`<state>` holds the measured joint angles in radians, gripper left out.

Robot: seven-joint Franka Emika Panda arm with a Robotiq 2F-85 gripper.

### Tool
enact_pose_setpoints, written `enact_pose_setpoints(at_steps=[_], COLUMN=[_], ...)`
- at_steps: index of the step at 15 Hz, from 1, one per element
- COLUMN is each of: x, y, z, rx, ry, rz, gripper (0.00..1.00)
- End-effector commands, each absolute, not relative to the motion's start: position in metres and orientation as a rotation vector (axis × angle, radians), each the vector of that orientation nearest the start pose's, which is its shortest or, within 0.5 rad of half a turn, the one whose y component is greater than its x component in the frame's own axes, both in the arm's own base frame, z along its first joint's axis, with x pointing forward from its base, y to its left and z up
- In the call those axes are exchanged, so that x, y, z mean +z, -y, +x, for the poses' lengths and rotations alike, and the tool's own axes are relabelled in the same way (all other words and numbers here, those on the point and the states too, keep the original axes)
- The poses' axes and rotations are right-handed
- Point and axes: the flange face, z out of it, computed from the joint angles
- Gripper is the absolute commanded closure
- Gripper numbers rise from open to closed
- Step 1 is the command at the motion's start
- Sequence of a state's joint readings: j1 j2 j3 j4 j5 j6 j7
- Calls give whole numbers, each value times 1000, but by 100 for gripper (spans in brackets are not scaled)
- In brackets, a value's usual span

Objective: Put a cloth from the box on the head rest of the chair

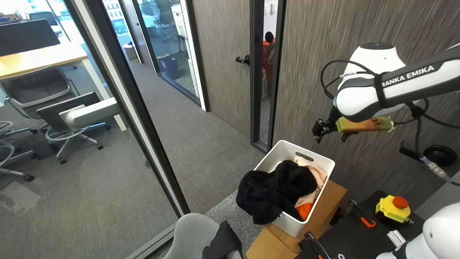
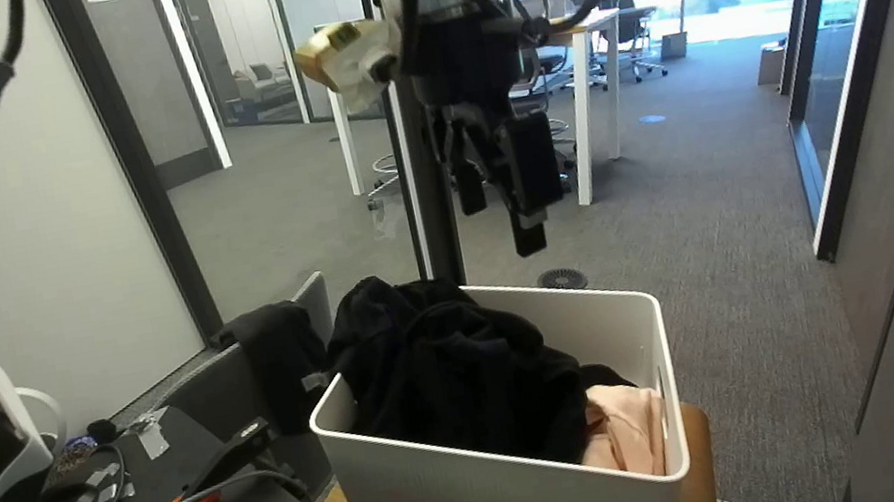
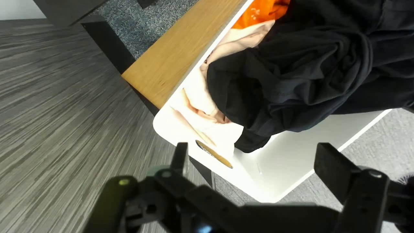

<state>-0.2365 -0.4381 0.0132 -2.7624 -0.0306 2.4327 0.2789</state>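
Gripper (image 3: 252,161), nearest the wrist camera, with fingers (image 3: 334,171) spread wide, higher than the white box (image 2: 472,495) and clear of its contents. Black cloth (image 3: 291,81) heaps inside and spills over the rim near the chair (image 1: 194,230); pale pink cloth (image 2: 626,431) and orange cloth (image 1: 304,210) lie partly beneath. Free room shows at the box's slotted end, in the corner farther from wood-grain panelling (image 3: 97,129). Dark cloth (image 1: 224,241) drapes the chair back. Readable on the arm (image 1: 406,90): "RANKA EMIKA".

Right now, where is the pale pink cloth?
In an exterior view, the pale pink cloth lies inside the white rectangular box, at its right end, partly under the bulky black cloth.
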Motion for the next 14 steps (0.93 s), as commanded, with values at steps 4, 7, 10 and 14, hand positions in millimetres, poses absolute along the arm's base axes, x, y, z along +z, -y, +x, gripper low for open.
enact_pose_setpoints(at_steps=[4, 7, 10, 14], x=[278, 243, 209, 176], y=[111, 120, 131, 145], z=[414, 435, 462, 490], rx=[-36, 69, 87, 88], ry=[-1075, -1230, -1344, -1429], rz=[-2975, -2909, -2841, -2768], gripper=[0, 0, 0, 0])
